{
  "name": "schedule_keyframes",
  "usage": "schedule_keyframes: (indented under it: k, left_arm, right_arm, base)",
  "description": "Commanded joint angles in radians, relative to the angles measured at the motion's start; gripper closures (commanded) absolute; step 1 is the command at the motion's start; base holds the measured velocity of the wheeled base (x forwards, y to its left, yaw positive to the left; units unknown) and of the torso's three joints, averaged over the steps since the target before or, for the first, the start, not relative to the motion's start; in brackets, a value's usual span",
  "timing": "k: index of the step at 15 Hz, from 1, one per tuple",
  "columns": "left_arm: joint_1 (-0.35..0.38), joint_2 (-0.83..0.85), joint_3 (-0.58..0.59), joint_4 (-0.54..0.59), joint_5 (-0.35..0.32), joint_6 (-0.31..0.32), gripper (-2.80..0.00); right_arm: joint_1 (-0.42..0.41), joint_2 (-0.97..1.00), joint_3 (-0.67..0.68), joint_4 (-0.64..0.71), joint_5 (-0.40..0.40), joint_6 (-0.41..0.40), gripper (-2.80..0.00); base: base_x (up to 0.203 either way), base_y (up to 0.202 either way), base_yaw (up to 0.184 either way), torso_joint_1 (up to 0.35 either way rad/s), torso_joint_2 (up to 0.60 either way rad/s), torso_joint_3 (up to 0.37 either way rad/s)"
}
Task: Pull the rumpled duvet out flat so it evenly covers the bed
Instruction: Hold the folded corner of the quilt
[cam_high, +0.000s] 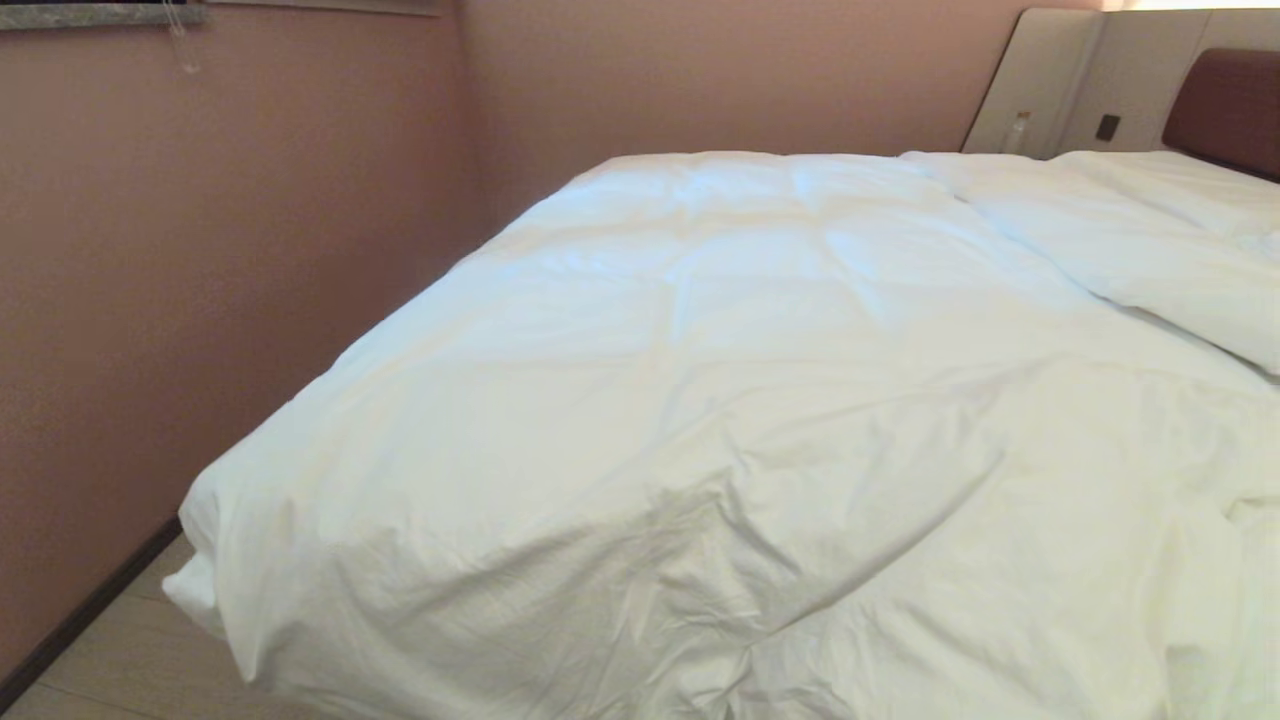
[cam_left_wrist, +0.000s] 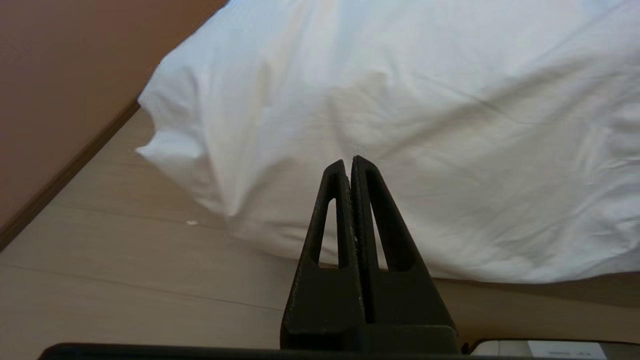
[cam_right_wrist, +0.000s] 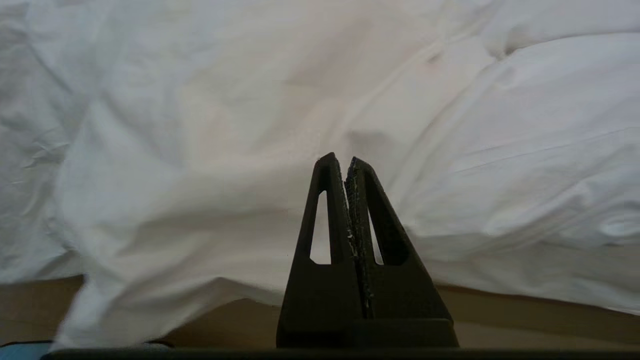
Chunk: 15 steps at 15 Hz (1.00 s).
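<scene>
Duvet (cam_high: 700, 400) spread over bed (cam_high: 1225, 105), near edge creased, draping toward floor (cam_left_wrist: 125, 260). Left gripper (cam_left_wrist: 348, 162) and right gripper (cam_right_wrist: 341, 161) closed, empty, short of cloth: both moving.

Soft, even daylight over the duvet (cam_high: 700, 400), brightest and slightly washed out along its far edge, a bright strip glowing above the headboard (cam_high: 1225, 105), gentle shadows in the near creases, dark shade beneath the hanging hem, both wrist views soft-focused, pincers in silhouette
</scene>
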Motion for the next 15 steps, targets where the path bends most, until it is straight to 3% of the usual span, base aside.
schedule_keyframes:
  k: [1,15]
  left_arm:
    - [0.0,0.0,0.0,0.0,0.001,-0.001,0.0]
    - [0.0,0.0,-0.001,0.0,-0.001,0.0,0.0]
  right_arm:
    - [0.0,0.001,0.0,0.0,0.0,0.0,0.0]
    - [0.0,0.001,0.0,0.0,0.0,0.0,0.0]
  base:
    - [0.0,-0.195,-0.001,-0.007,0.0,-0.002]
    - [0.0,-0.194,0.001,0.003,0.0,0.003]
